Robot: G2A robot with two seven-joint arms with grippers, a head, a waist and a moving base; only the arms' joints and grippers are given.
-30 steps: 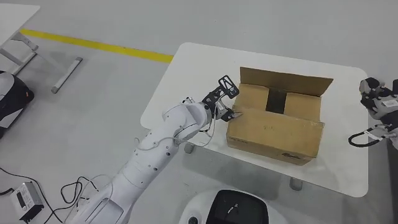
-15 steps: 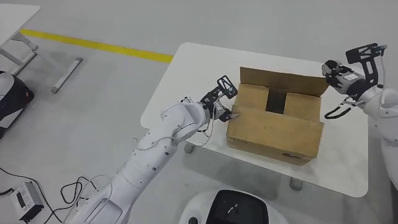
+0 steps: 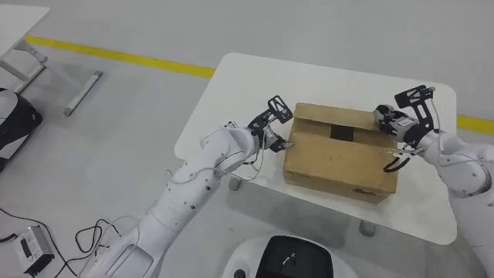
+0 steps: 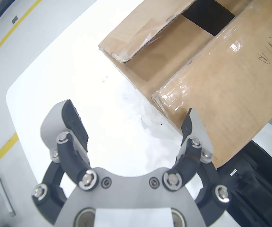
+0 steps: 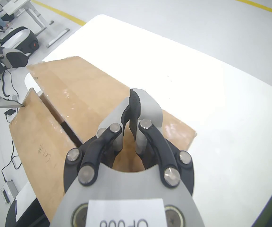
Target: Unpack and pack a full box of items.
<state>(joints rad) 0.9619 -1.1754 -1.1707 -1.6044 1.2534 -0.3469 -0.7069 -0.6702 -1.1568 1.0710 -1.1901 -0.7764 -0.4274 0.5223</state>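
On the white table (image 3: 247, 85), the cardboard box (image 3: 340, 162) sits close to the robot-side edge, both long flaps folded in or nearly so. The far flap (image 5: 79, 88) lies tilted over the box's top. The robot-side flap (image 4: 232, 83), glossy with tape, covers the box's other half. 1 dark gap (image 3: 340, 133) is left between them at the box's middle; contents hidden, can't tell what's inside.

Right gripper (image 5: 133, 98) is over the box's right end, on top of the far flap, fingers pinched together with nothing between them. Looks like it presses the flap with closed tips, though contact itself isn't clear. Left gripper (image 4: 129, 109) is at the box's left end, jaws spread wide, holding nothing. 1 fingertip is at the robot-side flap's corner, touching or just beside it.

Step, as I judge it: the closing part of packing, 2 long flaps being brought down. Next move likely calls for pushing the far flap flat so its edge meets the robot-side flap, with the left gripper steadying the box's left end so it doesn't slide.

In the way: the far flap's torn, lifted edge at the box's left end may spring back up or catch on the other flap.

Around: off the table past the box's left end, a yellow floor line (image 3: 116, 56), another white table (image 3: 19, 23), loose cables with a small power unit (image 3: 35, 249).
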